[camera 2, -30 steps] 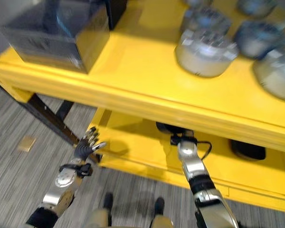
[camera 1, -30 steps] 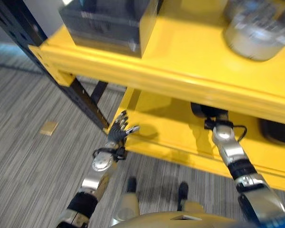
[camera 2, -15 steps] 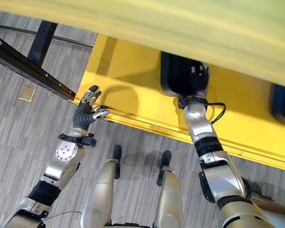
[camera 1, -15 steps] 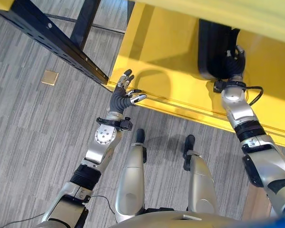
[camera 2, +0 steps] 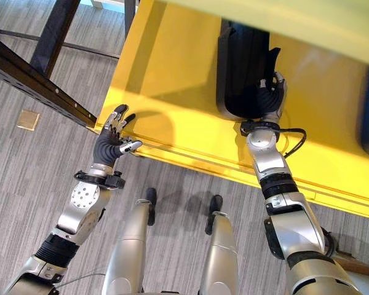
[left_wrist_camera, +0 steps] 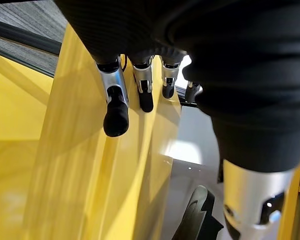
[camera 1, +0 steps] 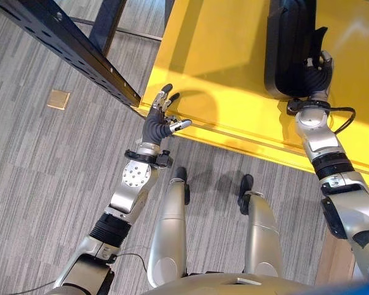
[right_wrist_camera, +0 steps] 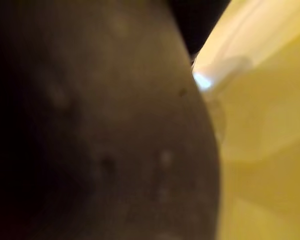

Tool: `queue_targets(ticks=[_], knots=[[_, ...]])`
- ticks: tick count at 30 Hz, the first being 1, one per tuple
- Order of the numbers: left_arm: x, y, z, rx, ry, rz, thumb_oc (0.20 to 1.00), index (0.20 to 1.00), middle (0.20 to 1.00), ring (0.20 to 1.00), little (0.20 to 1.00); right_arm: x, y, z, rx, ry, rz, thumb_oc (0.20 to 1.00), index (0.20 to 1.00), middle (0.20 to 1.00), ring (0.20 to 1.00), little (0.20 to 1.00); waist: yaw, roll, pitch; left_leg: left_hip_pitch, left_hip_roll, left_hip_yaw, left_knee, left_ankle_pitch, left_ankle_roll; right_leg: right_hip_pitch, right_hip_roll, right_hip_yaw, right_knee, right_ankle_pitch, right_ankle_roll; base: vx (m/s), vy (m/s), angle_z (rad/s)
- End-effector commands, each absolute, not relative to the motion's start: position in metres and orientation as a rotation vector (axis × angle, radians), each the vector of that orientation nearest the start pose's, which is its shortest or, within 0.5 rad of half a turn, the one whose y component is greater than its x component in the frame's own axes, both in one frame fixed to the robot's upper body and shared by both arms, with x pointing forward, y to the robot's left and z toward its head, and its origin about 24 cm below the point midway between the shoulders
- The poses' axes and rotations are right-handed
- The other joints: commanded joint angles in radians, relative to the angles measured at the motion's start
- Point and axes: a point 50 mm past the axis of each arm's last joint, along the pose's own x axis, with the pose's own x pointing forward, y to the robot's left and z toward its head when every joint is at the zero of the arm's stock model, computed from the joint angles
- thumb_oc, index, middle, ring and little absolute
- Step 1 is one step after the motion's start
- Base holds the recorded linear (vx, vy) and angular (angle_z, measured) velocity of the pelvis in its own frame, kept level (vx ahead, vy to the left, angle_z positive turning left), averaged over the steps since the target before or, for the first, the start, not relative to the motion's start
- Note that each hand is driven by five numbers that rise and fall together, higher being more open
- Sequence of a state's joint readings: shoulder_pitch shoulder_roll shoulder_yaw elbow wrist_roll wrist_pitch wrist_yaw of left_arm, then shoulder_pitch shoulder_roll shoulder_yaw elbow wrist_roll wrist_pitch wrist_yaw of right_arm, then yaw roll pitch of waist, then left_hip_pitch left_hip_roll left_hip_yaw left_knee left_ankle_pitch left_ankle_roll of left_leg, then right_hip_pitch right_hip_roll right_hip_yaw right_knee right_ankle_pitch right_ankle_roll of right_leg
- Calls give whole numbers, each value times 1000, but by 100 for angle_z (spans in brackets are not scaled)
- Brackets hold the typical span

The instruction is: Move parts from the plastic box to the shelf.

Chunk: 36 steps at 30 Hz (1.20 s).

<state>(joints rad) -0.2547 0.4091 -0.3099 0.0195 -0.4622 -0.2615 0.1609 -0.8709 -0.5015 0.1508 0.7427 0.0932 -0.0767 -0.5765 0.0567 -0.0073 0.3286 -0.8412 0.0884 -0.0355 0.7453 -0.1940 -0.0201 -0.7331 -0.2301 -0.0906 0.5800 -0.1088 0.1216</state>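
Reaching deeper than a moment before, my right hand [camera 2: 269, 98] seemingly gripped the black part [camera 2: 243, 67] on the lower yellow shelf [camera 2: 172, 80], best released only once it sat flat, while my left hand [camera 1: 158, 123] hovered open-fingered at the shelf's edge.

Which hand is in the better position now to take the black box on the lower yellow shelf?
The right hand: it is already against the black box on the yellow shelf. The left hand hangs open at the shelf's front edge, apart from the box.
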Motion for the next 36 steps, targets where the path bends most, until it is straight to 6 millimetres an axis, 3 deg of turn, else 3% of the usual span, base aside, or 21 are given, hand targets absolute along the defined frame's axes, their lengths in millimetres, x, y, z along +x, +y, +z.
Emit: queue_targets(ticks=[1,6,10,18,36], knots=[[278,152,80,-91,-184,-150,1000,1000,1000,1000,1000,379,-267,232,-384,-431,-694,200,200,200,200,200,0,27,-23,-1,7,18,-9,-14,9,2,27,-44,93,-49,-22,0,0,0],[278,152,80,-92,-182,-161,1000,1000,1000,1000,1000,382,-298,228,-422,-301,-749,200,200,200,200,200,-2,23,-23,-8,5,18,-13,-14,6,-5,26,-48,93,-51,-28,-1,1,1],[278,153,80,-92,-182,-159,1000,1000,1000,1000,1000,380,-308,225,-443,-263,-775,200,200,200,200,200,-5,21,-25,-4,6,17,-19,-14,6,-1,28,-48,87,-50,-28,0,0,0],[279,154,80,-93,-186,-155,1000,1000,1000,1000,1000,376,-318,214,-489,-207,-784,200,200,200,200,200,-12,18,-24,-3,6,16,-18,-14,5,1,30,-49,86,-50,-30,0,0,0],[281,159,79,-98,-193,-108,1000,1000,1000,1000,1000,346,-335,154,-553,-111,-824,200,200,200,200,200,-39,15,-22,-4,8,13,-23,-16,5,-3,26,-52,93,-53,-28,0,0,0]])
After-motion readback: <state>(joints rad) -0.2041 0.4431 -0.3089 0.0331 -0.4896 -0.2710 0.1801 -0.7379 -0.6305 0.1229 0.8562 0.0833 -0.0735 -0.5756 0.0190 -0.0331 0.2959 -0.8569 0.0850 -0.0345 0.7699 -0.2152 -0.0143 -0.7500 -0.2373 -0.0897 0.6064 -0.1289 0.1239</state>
